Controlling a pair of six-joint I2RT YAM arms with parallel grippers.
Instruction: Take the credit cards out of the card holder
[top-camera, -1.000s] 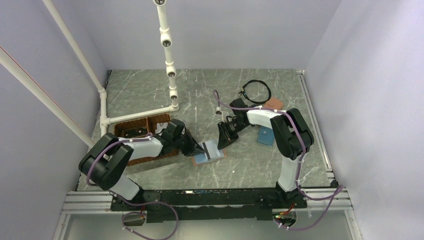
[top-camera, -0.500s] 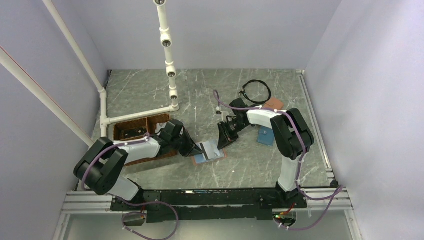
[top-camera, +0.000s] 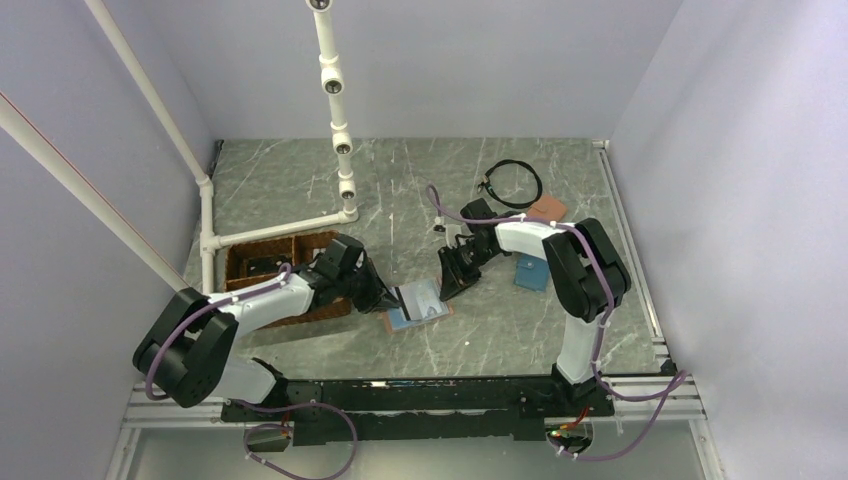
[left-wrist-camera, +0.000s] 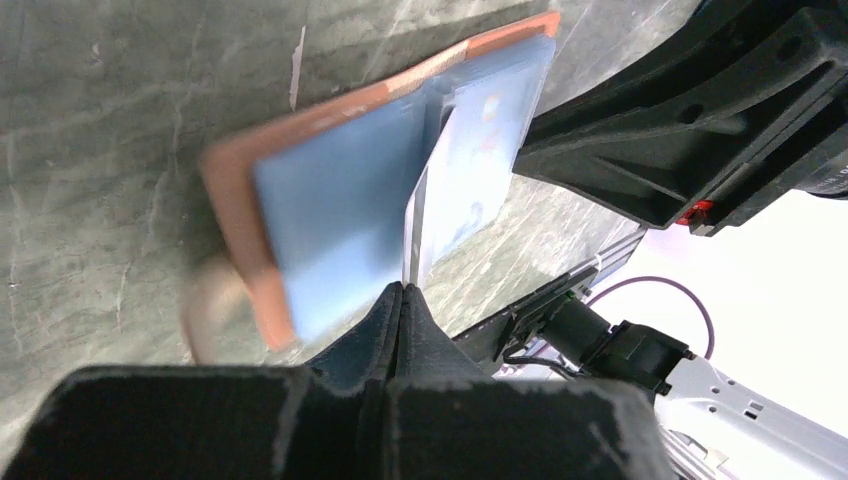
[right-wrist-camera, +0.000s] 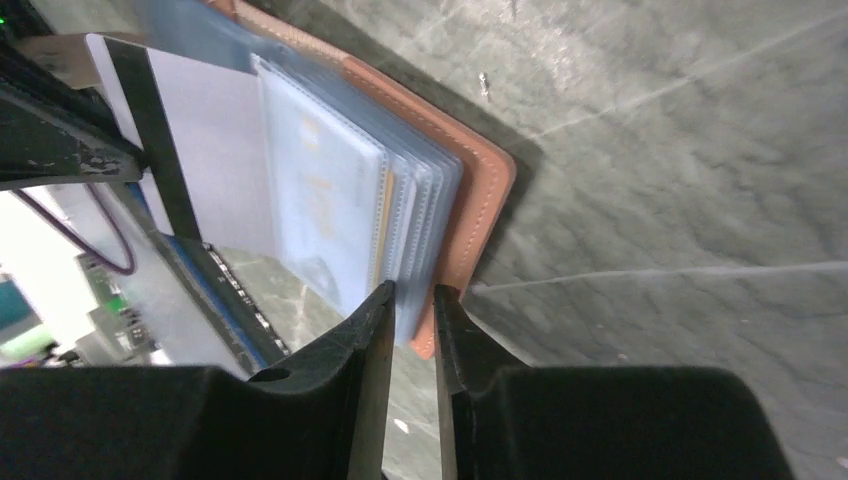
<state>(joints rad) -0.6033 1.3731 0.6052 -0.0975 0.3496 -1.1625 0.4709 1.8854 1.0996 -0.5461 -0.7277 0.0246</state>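
The salmon-pink card holder (top-camera: 405, 319) lies open on the table between the arms, its light-blue pockets up. My left gripper (top-camera: 392, 297) is shut on the near edge of a grey-silver credit card (top-camera: 418, 296) that sticks partly out of the pockets. In the left wrist view the card (left-wrist-camera: 412, 235) runs edge-on from my shut gripper (left-wrist-camera: 403, 287) into the holder (left-wrist-camera: 340, 200). My right gripper (top-camera: 445, 287) pinches the holder's right edge. In the right wrist view this gripper (right-wrist-camera: 410, 295) clamps the clear sleeves and pink cover (right-wrist-camera: 470, 210), and the card (right-wrist-camera: 215, 150) shows a black stripe.
A brown basket (top-camera: 262, 262) stands behind the left arm. A teal-blue wallet (top-camera: 530, 272), an orange wallet (top-camera: 548, 207) and a black cable loop (top-camera: 512, 180) lie at the right rear. A white pipe frame (top-camera: 340, 150) stands at the back left.
My left gripper has drawn back to the left with the card, which now sticks further out of the holder. The right gripper has held its place on the holder's edge.
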